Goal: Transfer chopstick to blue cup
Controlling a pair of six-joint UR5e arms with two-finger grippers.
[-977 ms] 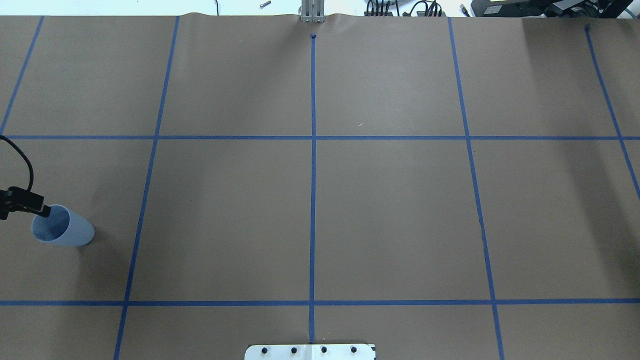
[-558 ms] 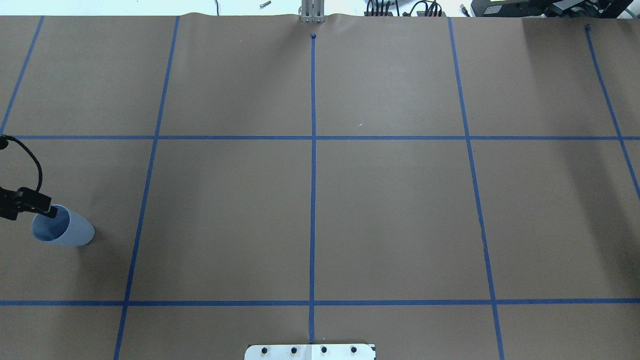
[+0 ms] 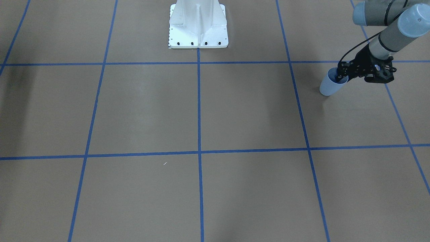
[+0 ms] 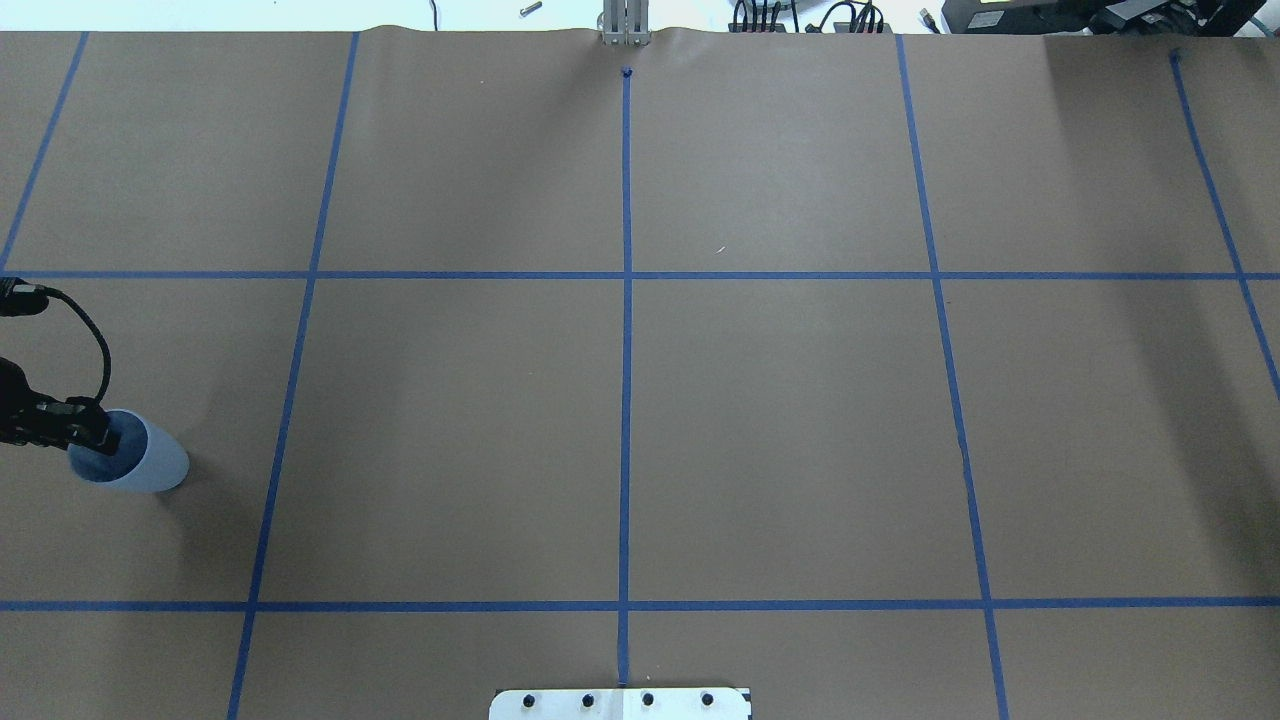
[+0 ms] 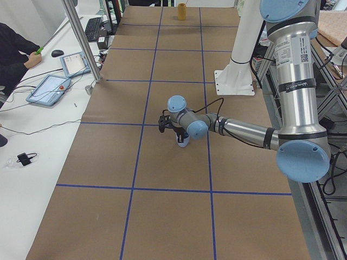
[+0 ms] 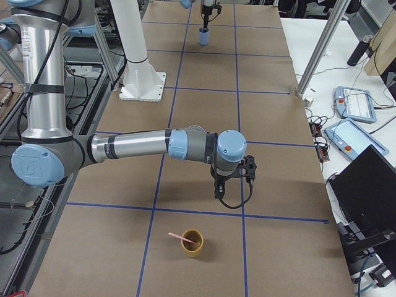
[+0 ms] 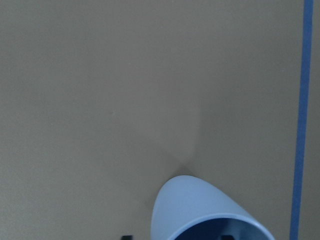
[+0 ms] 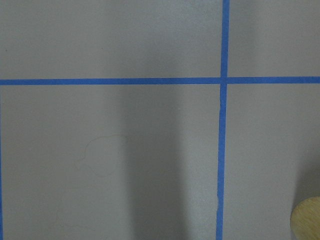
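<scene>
Chopstick (image 6: 179, 237) first: we find it only in the view from the robot's right, a thin pink stick that rests with one end in a tan cup (image 6: 192, 243) and leans out over that cup's rim. The tan cup stands on the brown paper table (image 4: 780, 420) at the end on the robot's right. The blue cup (image 4: 150, 465) stands upright at the opposite end, on the robot's left, well apart from the stick.

The left gripper (image 3: 342, 77) points down at the blue cup's mouth. In the left wrist view two dark fingertips (image 7: 127, 236) show at the bottom edge, spread apart. One lies just outside the cup's wall and the other inside the mouth, so we read the jaws as parted and gripping nothing. Whether either tip touches the rim we cannot tell.

The right gripper (image 6: 218, 190) hangs over the table near the tan cup, pointed downward, with a black cable (image 6: 238, 203) looping beside it. It shows only in that side view, and its wrist camera catches just the table and a sliver of the tan cup, but its fingers are spread
</scene>
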